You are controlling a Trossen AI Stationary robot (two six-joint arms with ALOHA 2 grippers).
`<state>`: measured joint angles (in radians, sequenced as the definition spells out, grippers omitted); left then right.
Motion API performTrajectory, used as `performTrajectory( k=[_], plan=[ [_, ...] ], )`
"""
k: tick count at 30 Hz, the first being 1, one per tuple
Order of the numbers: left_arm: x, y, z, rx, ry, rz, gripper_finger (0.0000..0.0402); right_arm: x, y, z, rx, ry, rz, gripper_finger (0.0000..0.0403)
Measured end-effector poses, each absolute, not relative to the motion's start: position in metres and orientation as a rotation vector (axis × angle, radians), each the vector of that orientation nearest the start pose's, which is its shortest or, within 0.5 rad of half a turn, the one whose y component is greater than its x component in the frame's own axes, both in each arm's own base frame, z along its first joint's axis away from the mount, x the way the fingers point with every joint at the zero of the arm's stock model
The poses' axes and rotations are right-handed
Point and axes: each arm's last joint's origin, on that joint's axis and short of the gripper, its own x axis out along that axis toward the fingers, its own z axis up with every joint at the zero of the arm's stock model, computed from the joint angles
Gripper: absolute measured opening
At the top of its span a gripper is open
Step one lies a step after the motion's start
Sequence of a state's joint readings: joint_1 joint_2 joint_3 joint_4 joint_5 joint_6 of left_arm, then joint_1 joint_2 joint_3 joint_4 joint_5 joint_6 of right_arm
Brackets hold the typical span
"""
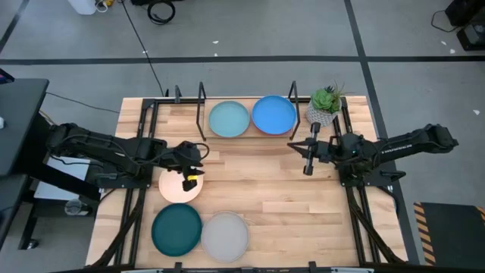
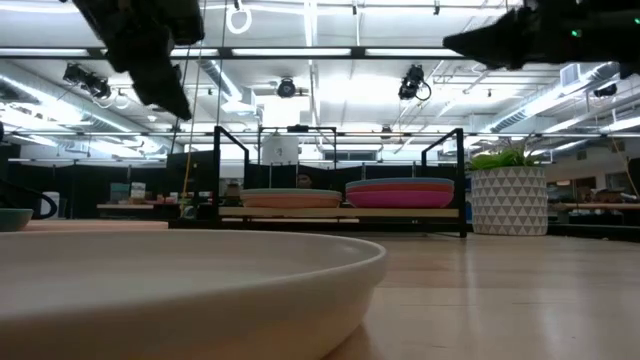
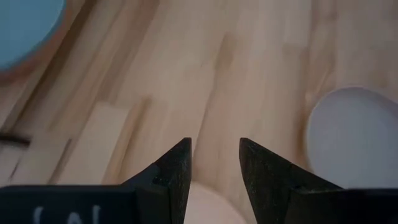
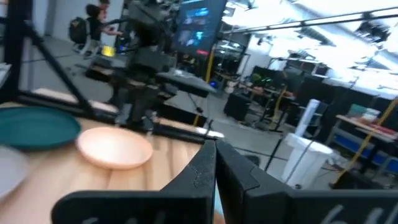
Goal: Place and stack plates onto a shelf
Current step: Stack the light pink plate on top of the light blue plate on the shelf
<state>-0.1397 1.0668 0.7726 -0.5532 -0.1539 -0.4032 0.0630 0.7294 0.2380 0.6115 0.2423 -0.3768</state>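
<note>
Five round matte plates show from above. Two sit on the low black metal-rod shelf (image 1: pixel 198 102) at the table's far edge: a pale aqua plate (image 1: pixel 229 119) and a bright blue plate (image 1: pixel 273 114), each topping a stack. The level view shows more plates beneath them, a peach rim under the aqua and magenta (image 2: pixel 400 197) under the blue, but the full count there is hard to make out. Three lie loose near the front left corner: peach-terracotta plate (image 1: pixel 176 188), dark teal plate (image 1: pixel 176 229) and light grey plate (image 1: pixel 225 234).

The left gripper (image 1: pixel 189 180) hangs over the peach plate's far rim, fingers parted and holding nothing. The right gripper (image 1: pixel 308 165) hovers near the shelf's right end, beside the potted green plant (image 1: pixel 326 105), fingers pressed together, empty.
</note>
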Motion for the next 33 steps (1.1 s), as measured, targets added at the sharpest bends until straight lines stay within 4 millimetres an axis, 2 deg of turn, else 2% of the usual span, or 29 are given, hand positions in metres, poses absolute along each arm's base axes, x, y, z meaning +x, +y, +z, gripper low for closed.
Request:
performTrajectory(
  k=[5,9,15,19,25,33],
  plan=[
    [0.215,-0.018,0.239,-0.345,0.852,0.243,0.0141,0.156,0.003,0.217,-0.348,-0.071,-0.198,0.0018],
    [0.227,-0.015,0.232,-0.419,0.873,0.22,0.0141,0.154,0.003,0.212,-0.32,-0.059,-0.207,0.0019],
    [0.239,-0.011,0.244,-0.43,0.986,0.283,0.0141,0.155,0.006,0.214,-0.29,-0.11,-0.106,0.002],
    [0.229,-0.011,0.238,-0.359,1.162,0.313,0.0141,0.156,0.006,0.213,-0.276,-0.105,-0.101,0.002],
    [0.205,0.0,0.214,-0.293,1.387,0.372,0.0141,0.158,0.006,0.21,-0.279,-0.08,-0.099,0.002],
    [0.194,0.022,0.194,-0.271,1.438,0.379,0.0141,0.159,0.006,0.209,-0.27,-0.071,-0.097,0.002]
  ],
)
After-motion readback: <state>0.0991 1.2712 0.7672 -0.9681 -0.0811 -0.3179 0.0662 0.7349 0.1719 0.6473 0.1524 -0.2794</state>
